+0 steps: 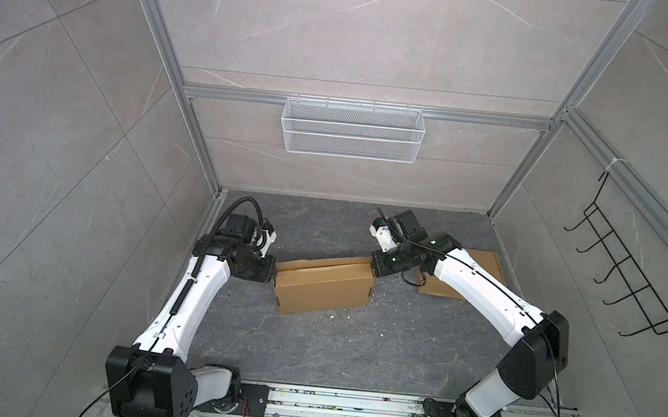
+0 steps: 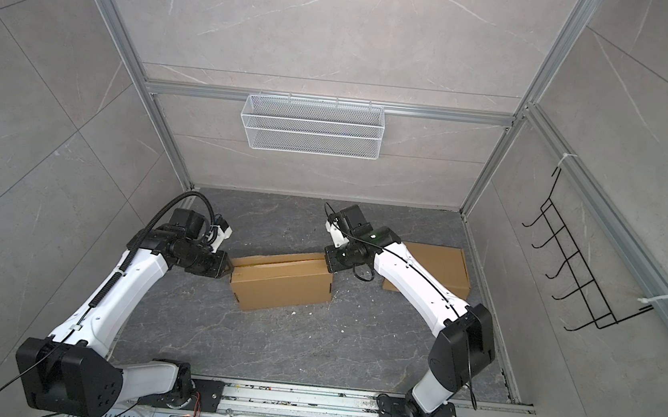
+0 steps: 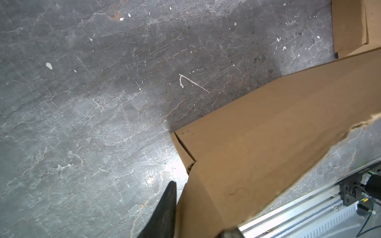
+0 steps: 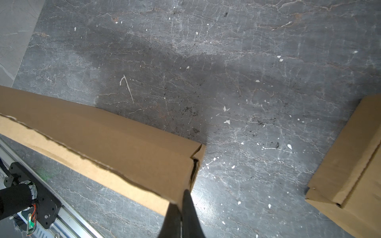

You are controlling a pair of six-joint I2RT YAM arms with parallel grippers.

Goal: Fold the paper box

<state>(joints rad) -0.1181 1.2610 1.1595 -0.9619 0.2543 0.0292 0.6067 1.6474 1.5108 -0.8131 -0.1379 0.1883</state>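
**Key relation.** The paper box (image 1: 322,287) lies at lower centre in both top views. Its long axis runs left to right, with the right end tipped slightly toward the top of the frame. It spans the gap between the two hands, one hand at each short end, so neither arm is nearer. Any coming fold probably has to be worked from the ends inward.

**Tabletop** (image 1: 352,345), 1. Dark stone-look surface speckled with pale flecks. The box rests on it.

**Arms**, 2. The left arm (image 1: 194,296) reaches in from the lower left and the right arm (image 1: 483,286) from the lower right.

**Wire basket** (image 1: 351,146), 1. White mesh, hung on the back rail at upper centre, well apart from the work.

**Cardboard items**, 2. One is the paper box, already standing as a shallow carton. Its top seam is not fully shut, and the wrist views show a ragged edge. The other is a second cardboard box (image 1: 483,263) at centre right, partly hidden under the right arm.

**Left gripper** (image 1: 274,271), 1. It sits at the box's left end. In the wrist view the jaws straddle the end of the card, one finger (image 3: 169,206) just beside it. I cannot tell whether they clamp it.

**Right gripper** (image 4: 181,201), 1. The fingers are pressed together at the box's right end and appear to pinch the end wall.
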